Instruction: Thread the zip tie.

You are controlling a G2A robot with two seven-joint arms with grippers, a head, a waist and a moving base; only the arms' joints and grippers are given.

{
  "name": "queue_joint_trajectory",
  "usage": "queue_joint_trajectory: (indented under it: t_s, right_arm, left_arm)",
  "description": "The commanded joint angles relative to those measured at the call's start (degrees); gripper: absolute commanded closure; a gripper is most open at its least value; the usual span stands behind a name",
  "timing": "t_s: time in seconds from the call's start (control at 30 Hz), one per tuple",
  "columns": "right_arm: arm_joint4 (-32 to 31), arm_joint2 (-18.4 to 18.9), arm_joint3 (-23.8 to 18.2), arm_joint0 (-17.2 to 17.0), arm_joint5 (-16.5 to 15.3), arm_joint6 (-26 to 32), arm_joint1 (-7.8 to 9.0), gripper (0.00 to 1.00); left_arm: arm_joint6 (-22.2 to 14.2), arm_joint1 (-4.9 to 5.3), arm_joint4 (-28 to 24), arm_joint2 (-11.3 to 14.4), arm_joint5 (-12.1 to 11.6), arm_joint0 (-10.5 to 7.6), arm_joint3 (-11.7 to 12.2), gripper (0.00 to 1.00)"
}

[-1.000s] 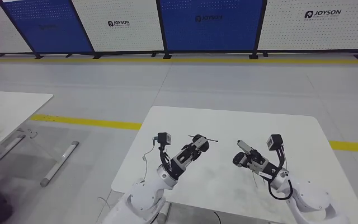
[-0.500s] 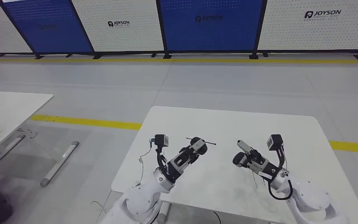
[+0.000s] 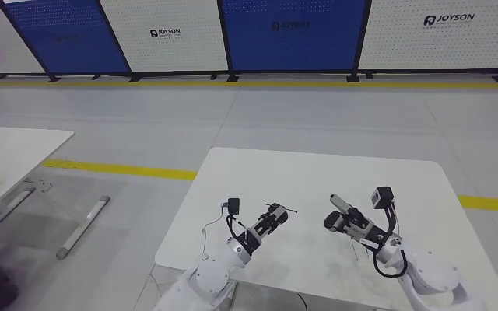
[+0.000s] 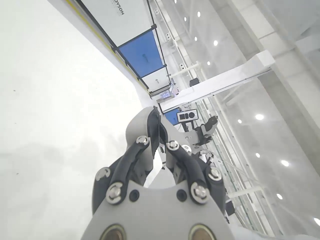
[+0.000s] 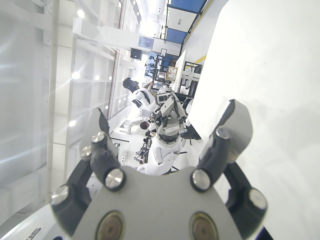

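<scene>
1 zip tie point(image 3: 292, 211) clenched in left pincer point(image 4: 156, 121); right pincer point(image 5: 166, 111) released, over table point(image 3: 350, 167).

Surface: white, round-cornered flat surface point(image 3: 327, 167), right of centre on the floor; both arms come in over its near edge.
Left tool: grey-and-black two-finger left tool point(image 3: 278, 213) point(image 4: 157, 118), over the near-left part of the surface, pointing toward the far right.
Zip tie: thin black plastic zip tie point(image 3: 280, 207) point(image 4: 159, 131), pinched between the left tool's fingers, lying crosswise at its tip, one end out to each side.
Right tool: grey-and-black two-finger right tool point(image 3: 333, 214) point(image 5: 166, 111), over the near-right part, fingers spread apart, facing the left tool, well apart from it.
Second table: white flat second table point(image 3: 23, 148), far left, well apart from the surface.
Floor line: yellow taped floor line point(image 3: 117, 169), between the second table and the surface.
Panels: blue and white pegboard panels point(image 3: 296, 35), in a row behind everything.
</scene>
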Motion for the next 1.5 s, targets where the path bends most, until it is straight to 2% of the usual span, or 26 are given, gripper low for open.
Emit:
queue_joint_trajectory:
  t_s: [0.0, 0.3, 0.4, 0.47, 0.53, 0.77, 0.83, 0.9, 0.93, 0.97, 1.17, 1.3, 1.47]
  right_arm:
    - [0.0, 0.0, 0.0, 0.0, 0.0, 0.0, 0.0, 0.0]
    - [0.0, 0.0, 0.0, 0.0, 0.0, 0.0, 0.0, 0.0]
    - [0.0, 0.0, 0.0, 0.0, 0.0, 0.0, 0.0, 0.0]
    - [0.0, 0.0, 0.0, 0.0, 0.0, 0.0, 0.0, 0.0]
    - [0.0, 0.0, 0.0, 0.0, 0.0, 0.0, 0.0, 0.0]
    - [-0.8, 0.19, -0.6, -0.1, -0.28, -0.36, 0.01, 0.0]
    - [-2.76, 1.34, -1.65, -0.28, -0.11, 2.05, 0.39, 0.0]
    - [-2.83, 3.42, -3.03, -0.57, 2.19, 8.94, 1.12, 0.0]
    - [-2.68, 4.58, -3.4, -0.09, 4.55, 14.26, 1.6, 0.0]
    - [-5.81, 7.1, -4.22, 0.72, 6.7, 17.03, 2.3, 0.0]
    - [-19.62, 13.84, -13.13, -0.85, 15.04, 23.25, 4.58, 0.0]
    - [-30.56, 13.99, -14.29, 1.99, 20.82, 28.46, 5.64, 0.0]
    - [-31.45, 13.67, -14.27, 2.56, 21.38, 28.34, 5.65, 0.0]
  left_arm:
    - [0.28, -0.04, -0.31, 0.11, -0.26, 0.06, -0.15, 1.0]
    - [0.28, -0.04, -0.31, 0.11, -0.26, 0.06, -0.15, 1.0]
    - [-2.07, 0.13, 0.57, 0.59, -1.86, 0.38, -0.64, 1.0]
    - [-2.37, 0.23, 0.41, 0.48, -2.23, 0.91, -1.02, 1.0]
    - [-4.46, 0.27, -1.93, 0.81, -2.2, 1.25, -1.34, 1.0]
    - [-4.46, 0.27, -1.93, 0.81, -2.2, 1.25, -1.34, 1.0]
    - [-4.46, 0.27, -1.93, 0.81, -2.2, 1.25, -1.34, 1.0]
    - [-4.46, 0.27, -1.93, 0.81, -2.2, 1.25, -1.34, 1.0]
    - [-4.46, 0.27, -1.93, 0.81, -2.2, 1.25, -1.34, 1.0]
    - [-4.46, 0.27, -1.93, 0.81, -2.2, 1.25, -1.34, 1.0]
    - [-4.46, 0.27, -1.93, 0.81, -2.2, 1.25, -1.34, 1.0]
    - [-4.46, 0.27, -1.93, 0.81, -2.2, 1.25, -1.34, 1.0]
    - [-4.46, 0.27, -1.93, 0.81, -2.2, 1.25, -1.34, 1.0]
